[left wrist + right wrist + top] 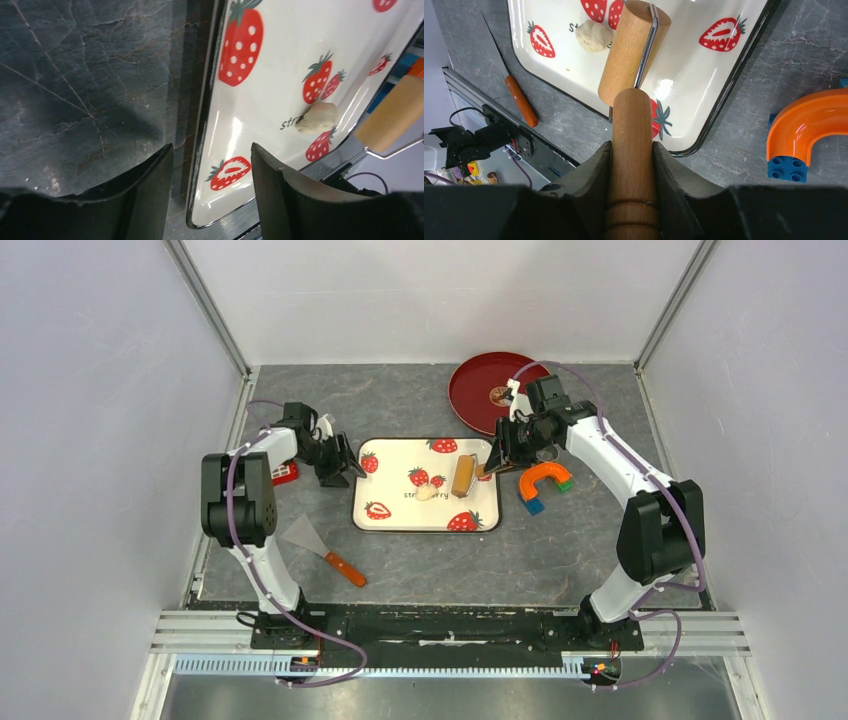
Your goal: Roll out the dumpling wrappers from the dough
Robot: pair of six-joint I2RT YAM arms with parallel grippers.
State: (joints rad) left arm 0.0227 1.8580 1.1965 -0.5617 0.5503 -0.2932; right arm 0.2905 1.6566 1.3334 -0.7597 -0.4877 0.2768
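A small pale lump of dough (427,493) lies unflattened near the middle of the strawberry-print tray (395,520); it also shows in the left wrist view (317,118) and the right wrist view (594,35). No thin round wrappers are in view. My right gripper (499,457) is shut on the wooden handle (631,145) of a roller, whose wooden drum (463,477) sits over the tray just right of the dough. My left gripper (335,468) is open and empty, its fingertips (159,170) straddling the tray's left edge (202,145).
A red round plate (475,390) stands at the back right. An orange curved block on blue and green bricks (545,483) lies right of the tray. A metal scraper with an orange handle (325,550) lies front left. A red block (285,473) is by the left arm.
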